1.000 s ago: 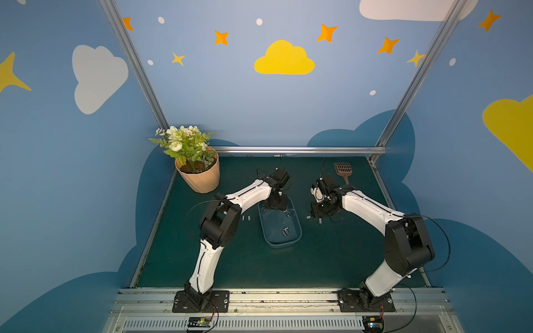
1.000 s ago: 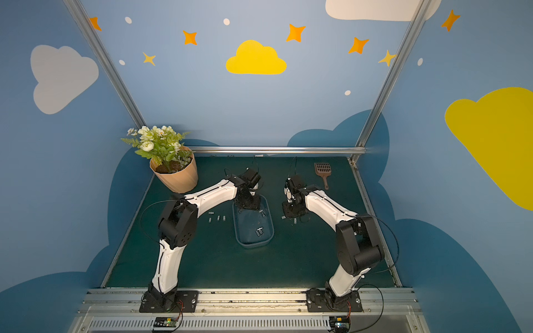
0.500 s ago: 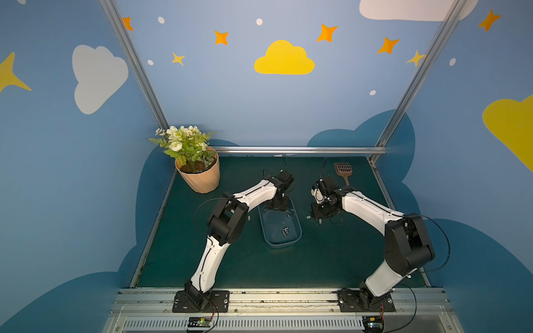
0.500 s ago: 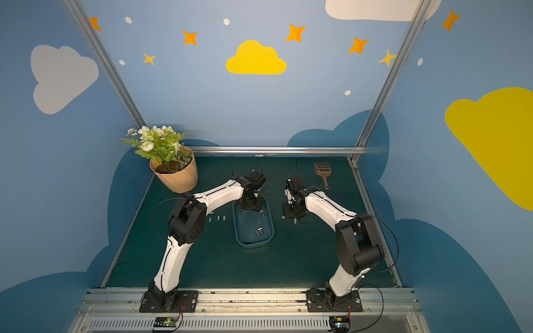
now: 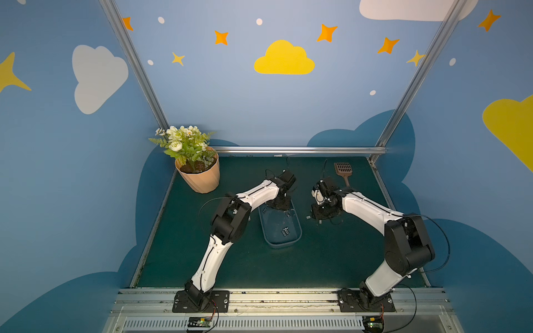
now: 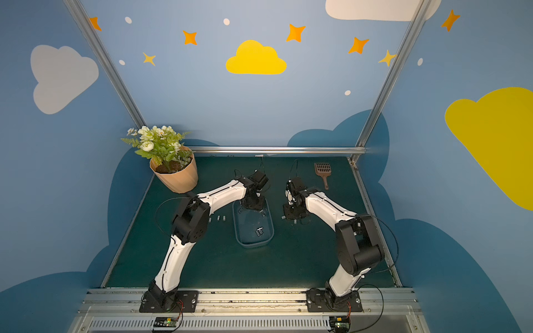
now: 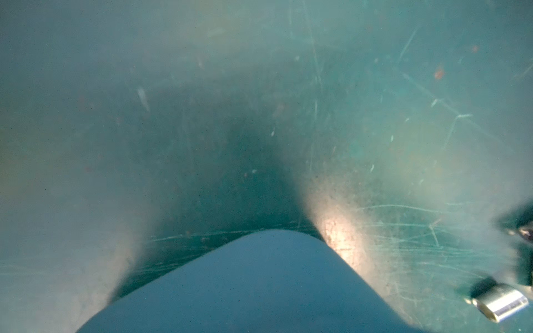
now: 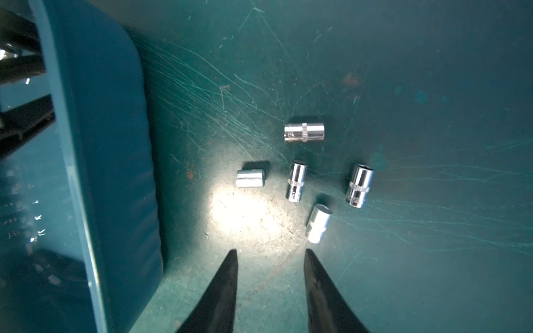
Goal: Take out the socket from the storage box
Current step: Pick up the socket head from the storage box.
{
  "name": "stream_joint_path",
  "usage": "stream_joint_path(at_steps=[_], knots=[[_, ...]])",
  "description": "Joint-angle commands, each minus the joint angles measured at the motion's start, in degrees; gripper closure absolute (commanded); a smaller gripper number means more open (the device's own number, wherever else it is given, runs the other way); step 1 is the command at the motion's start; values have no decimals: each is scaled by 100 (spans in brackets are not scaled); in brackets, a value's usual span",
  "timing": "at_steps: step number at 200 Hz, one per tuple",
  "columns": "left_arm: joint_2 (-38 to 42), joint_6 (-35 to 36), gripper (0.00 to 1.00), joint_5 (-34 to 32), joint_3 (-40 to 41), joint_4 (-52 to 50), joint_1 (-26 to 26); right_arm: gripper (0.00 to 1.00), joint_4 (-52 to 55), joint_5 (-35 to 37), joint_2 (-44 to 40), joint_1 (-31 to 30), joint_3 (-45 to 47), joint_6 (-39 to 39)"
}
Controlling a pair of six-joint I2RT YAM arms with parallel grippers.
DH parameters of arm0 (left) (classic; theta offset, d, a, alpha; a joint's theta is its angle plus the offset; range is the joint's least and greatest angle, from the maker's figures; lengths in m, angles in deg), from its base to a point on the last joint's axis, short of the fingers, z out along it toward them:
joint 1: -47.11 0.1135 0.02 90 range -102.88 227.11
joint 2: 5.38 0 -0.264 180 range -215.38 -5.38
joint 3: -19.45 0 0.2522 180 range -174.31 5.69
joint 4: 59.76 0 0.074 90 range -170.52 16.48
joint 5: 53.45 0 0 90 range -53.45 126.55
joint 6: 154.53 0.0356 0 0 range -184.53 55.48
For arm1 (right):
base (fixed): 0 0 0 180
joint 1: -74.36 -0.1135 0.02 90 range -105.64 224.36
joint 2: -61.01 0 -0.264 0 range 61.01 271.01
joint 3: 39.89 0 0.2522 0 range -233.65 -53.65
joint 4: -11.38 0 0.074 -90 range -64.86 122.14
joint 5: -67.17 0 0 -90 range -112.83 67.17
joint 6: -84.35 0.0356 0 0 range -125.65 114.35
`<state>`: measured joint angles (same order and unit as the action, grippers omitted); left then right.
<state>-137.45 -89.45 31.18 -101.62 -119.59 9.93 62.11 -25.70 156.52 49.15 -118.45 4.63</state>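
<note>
Since a second ago the left arm's elbow has swung inward and the left gripper (image 5: 278,203) has dipped into the far end of the storage box (image 5: 281,245). Whether its jaws are clenched on anything I cannot tell, as the left wrist view is mostly blur. The right gripper (image 8: 270,253) hangs just beside the box, fingers apart with nothing between them. Five sockets (image 8: 296,184) lie on the green mat (image 5: 317,259) ahead of it. Inside the box, toward its near end, rests a cluster of sockets (image 5: 285,231) — three more sockets (image 6: 218,218) lie on the mat to its left.
</note>
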Motion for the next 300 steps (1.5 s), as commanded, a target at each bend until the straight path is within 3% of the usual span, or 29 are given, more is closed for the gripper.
stream_joint_path(at_steps=[1, 57, 120, 167, 251, 300], knots=[[-186, -29, 65, -35, -10, -157, 1, 62, -23, -27, -198, 34, 89, 17], [-150, 1, 79, -36, 102, -157, -30, 62, -23, -36, -225, 44, 123, 32], [216, -115, 87, -26, 483, 210, -78, 62, -5, -49, -207, 51, 91, 4], [493, -129, 88, -126, 540, 299, -78, 62, 21, -29, -236, 52, 106, -7], [1792, -165, 88, -536, 966, 370, -70, 62, -23, -82, -163, 62, 125, 9], [3006, -260, 87, -949, 2120, 402, 299, 63, -38, -86, -140, 60, 146, -24]])
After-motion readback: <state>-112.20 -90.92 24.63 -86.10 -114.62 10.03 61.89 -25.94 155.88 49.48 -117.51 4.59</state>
